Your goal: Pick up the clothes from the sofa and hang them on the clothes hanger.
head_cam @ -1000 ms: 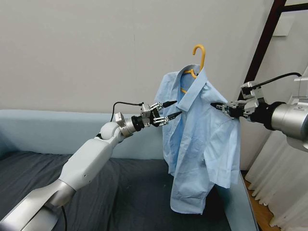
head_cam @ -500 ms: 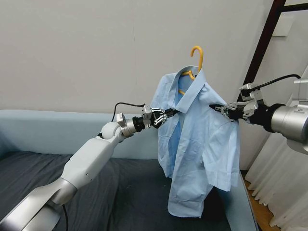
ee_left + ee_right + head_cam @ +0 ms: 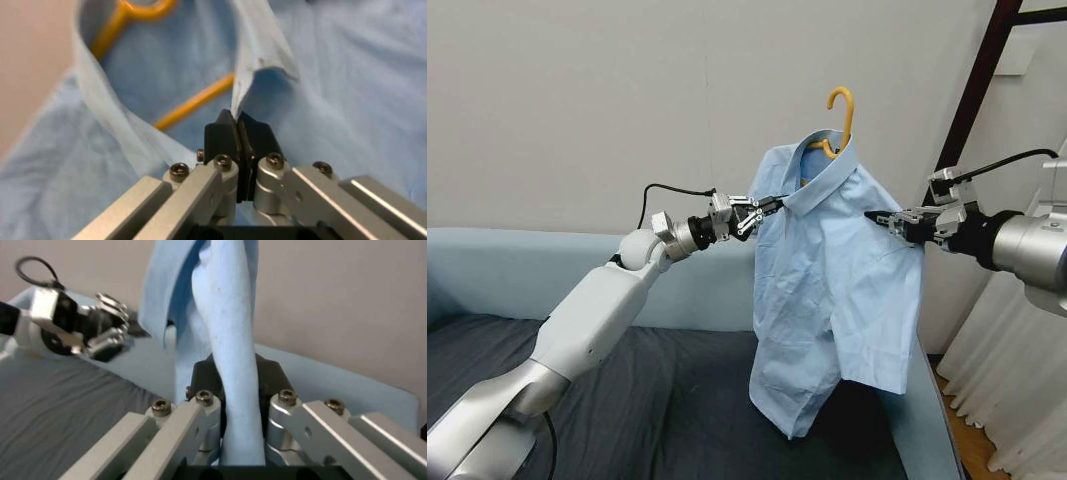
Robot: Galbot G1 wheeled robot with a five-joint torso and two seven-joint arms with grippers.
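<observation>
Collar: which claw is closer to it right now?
Left. The left claw is shut on the shirt edge right at the collar tip; the right claw pinches the shoulder, farther out.

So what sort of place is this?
Probably a living room or mock-up: a pale blue sofa against a plain wall, white curtains, a blue shirt on a yellow hanger.

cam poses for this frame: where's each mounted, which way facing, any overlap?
Head view: robot's head, facing forward and down at the light blue button-up shirt on the yellow curved-hook hanger; left gripper, right gripper show.
Left wrist view: left wrist, looking along left gripper, shut on the shirt's edge.
Right wrist view: right wrist, along right gripper, shut on a shirt fold.
Shared: all three see the shirt.
</observation>
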